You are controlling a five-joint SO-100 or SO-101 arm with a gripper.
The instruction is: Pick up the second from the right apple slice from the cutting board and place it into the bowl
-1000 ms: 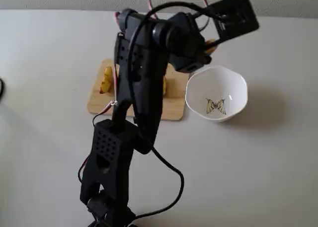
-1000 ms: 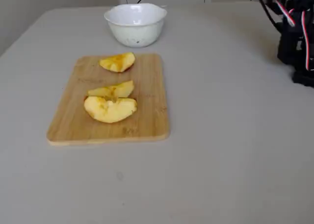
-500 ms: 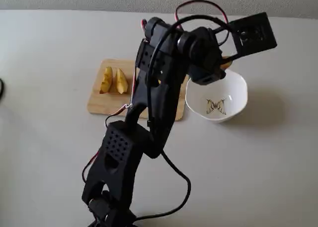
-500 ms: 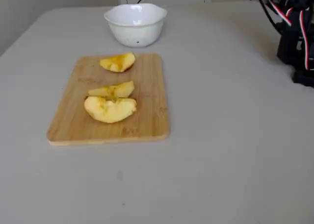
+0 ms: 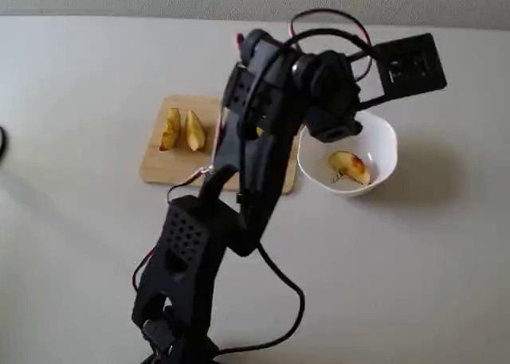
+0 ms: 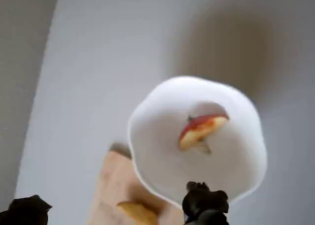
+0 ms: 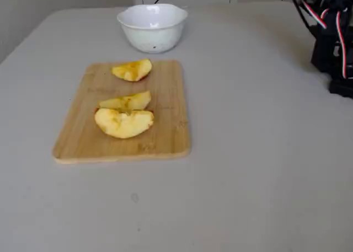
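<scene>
The white bowl (image 6: 157,136) holds one apple slice (image 6: 201,130) with a red skin edge, also seen in a fixed view as the apple slice (image 5: 349,166) in the bowl (image 5: 384,145). Three pale yellow slices lie on the cutting board (image 7: 165,136): a far slice (image 7: 132,70), a middle slice (image 7: 126,102) and a near slice (image 7: 123,123). My gripper (image 6: 118,212) hangs open above the bowl's near rim, with nothing between its dark fingertips (image 6: 205,205). In a fixed view the arm (image 5: 255,149) hides the board's right part.
The bowl (image 7: 153,27) stands just beyond the board's far edge on a plain grey table (image 7: 265,153). The arm's base and red wiring (image 7: 333,37) stand at the right edge of that view. A black cable (image 5: 279,300) trails from the base.
The arm parts and wires at the right edge have shifted slightly. The three slices on the board and the bowl have not moved.
</scene>
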